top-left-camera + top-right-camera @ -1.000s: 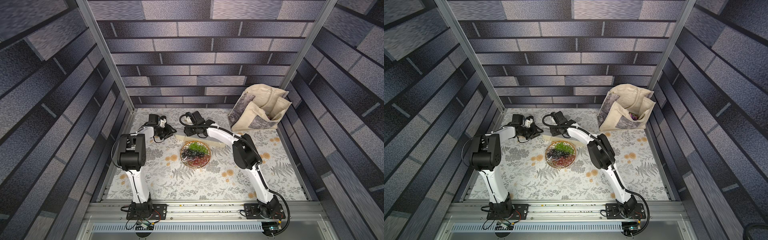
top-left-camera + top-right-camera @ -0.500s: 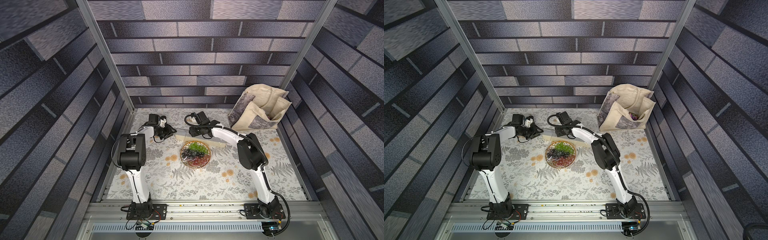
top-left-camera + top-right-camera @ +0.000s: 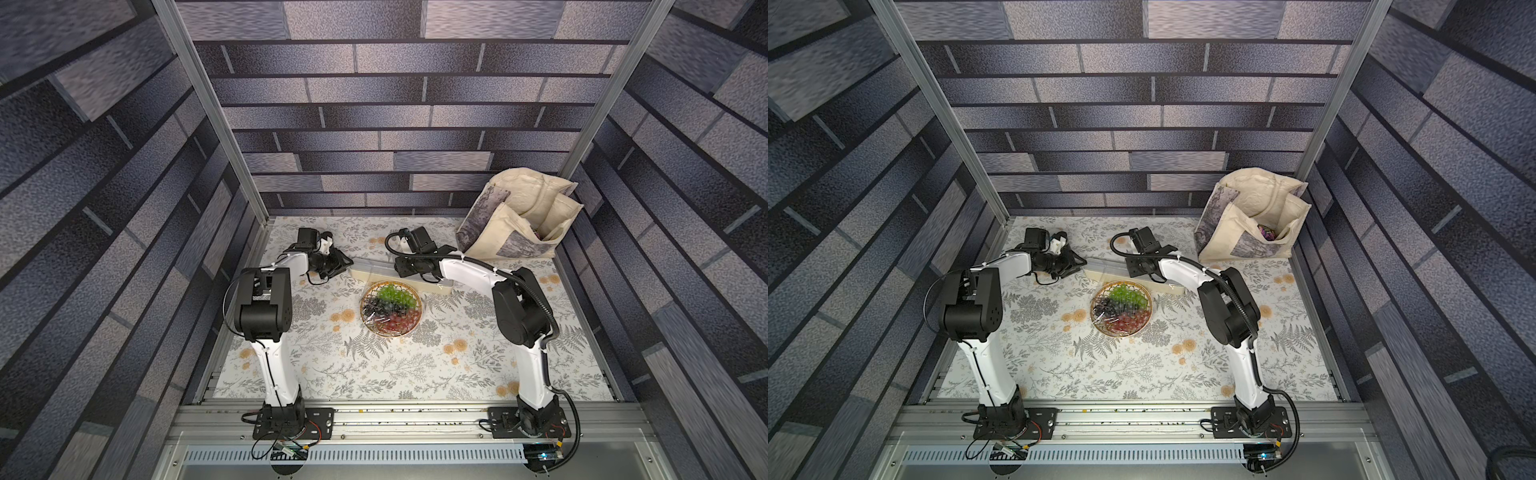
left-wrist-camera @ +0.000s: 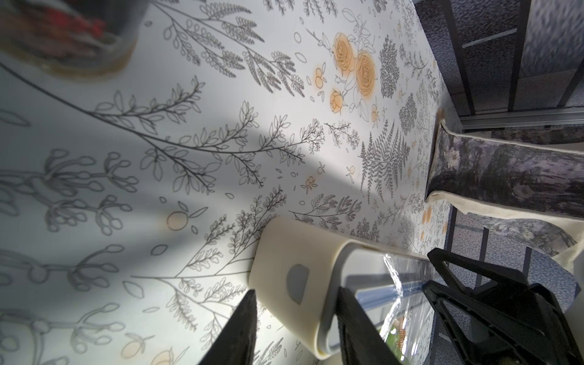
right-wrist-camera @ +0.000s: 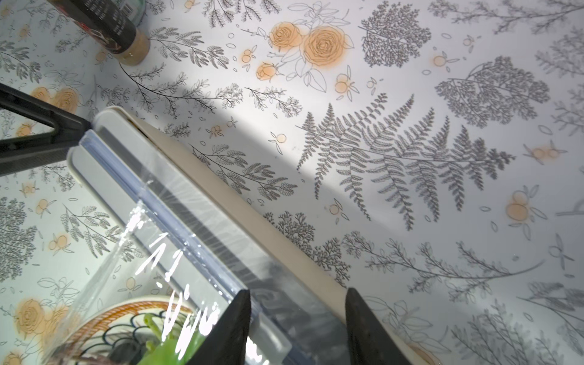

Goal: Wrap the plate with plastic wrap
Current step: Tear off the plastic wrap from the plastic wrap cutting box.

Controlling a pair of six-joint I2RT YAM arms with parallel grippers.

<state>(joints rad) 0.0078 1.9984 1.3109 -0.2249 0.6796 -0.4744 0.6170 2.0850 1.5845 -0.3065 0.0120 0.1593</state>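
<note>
The plate (image 3: 417,316) (image 3: 1148,311) of green, black and red grapes lies mid-table, with glossy plastic wrap (image 5: 151,252) (image 4: 395,284) stretched over it from the long cream wrap box (image 3: 374,270) (image 3: 1104,270) just behind. My left gripper (image 3: 344,264) (image 4: 297,292) stands part open over the box's left end, one finger on each side of it. My right gripper (image 3: 409,270) (image 5: 297,292) stands astride the box's middle. Its jaws are apart: one finger (image 5: 240,319) is over the grey top beside a small clear slider (image 5: 264,330), the other (image 5: 360,319) is along the cream side wall.
A beige cloth bag (image 3: 519,224) (image 3: 1254,220) stands in the back right corner. A small dark-labelled jar (image 5: 126,34) sits on the flowered cloth behind the left gripper. Brick-patterned walls close in three sides.
The right gripper has slid to the right along the box, and the right arm's elbow has swung right with it. The left gripper, the box and the plate have stayed put.
</note>
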